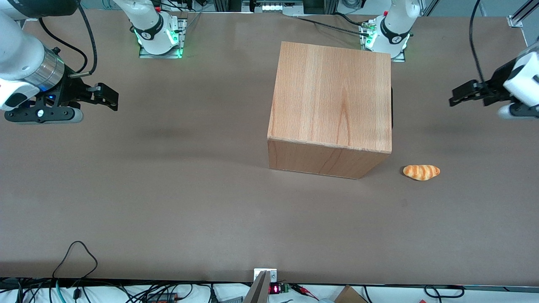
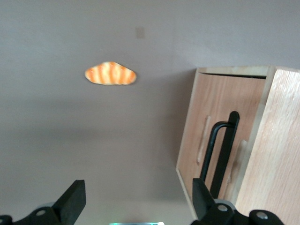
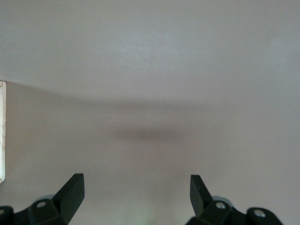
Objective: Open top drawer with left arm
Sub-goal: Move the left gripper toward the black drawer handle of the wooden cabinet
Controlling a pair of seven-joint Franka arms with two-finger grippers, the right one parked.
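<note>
Brown surface [image 1: 168, 189]: gripper [image 1: 457, 96] hovers with jaws apart, well off from the top drawer's [image 2: 213, 140] upright-running handle [image 2: 224, 154]

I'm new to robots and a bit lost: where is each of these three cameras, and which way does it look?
Front view: high, facing both arms; cabinet, bread roll, left arm's gripper open, apart from the cabinet.
Left wrist view: on the working arm, sees its fingers, drawer handle.
Right wrist view: on the parked arm, sees bare table.
Shared: roll and cabinet, front and left wrist.
</note>
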